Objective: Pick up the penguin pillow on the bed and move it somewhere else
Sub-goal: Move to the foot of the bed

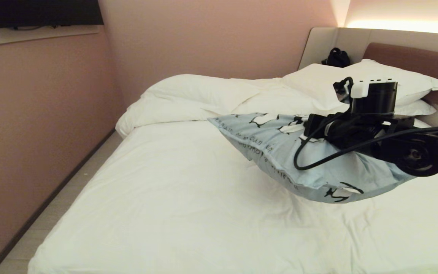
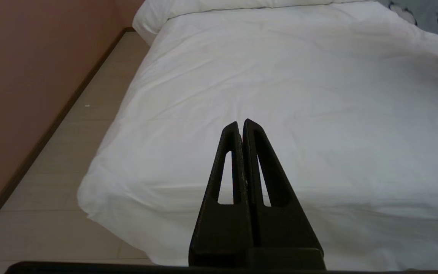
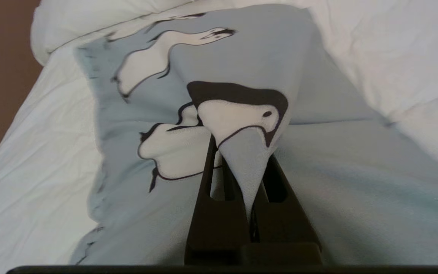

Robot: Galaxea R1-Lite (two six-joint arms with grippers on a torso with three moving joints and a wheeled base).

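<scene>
The penguin pillow (image 1: 272, 152), light blue-grey with black-and-white penguins and dark script, hangs lifted off the bed's white sheet (image 1: 188, 198) at the middle right. My right gripper (image 3: 242, 148) is shut on a pinched fold of the pillow's fabric (image 3: 337, 182), and the fold covers its fingertips. In the head view the right arm's wrist (image 1: 371, 102) reaches in from the right over the pillow. My left gripper (image 2: 240, 123) is shut with nothing in it, moving above the bed's near left corner (image 2: 280, 76). A corner of the pillow (image 2: 428, 15) shows far off in the left wrist view.
Two plain white pillows (image 1: 378, 82) lie against the brown headboard (image 1: 416, 57). A bunched white duvet (image 1: 203, 95) lies across the far end. A black bag (image 1: 337, 58) sits on the ledge behind. A pink wall (image 1: 32, 114) and a narrow floor strip (image 1: 51, 213) border the bed's left side.
</scene>
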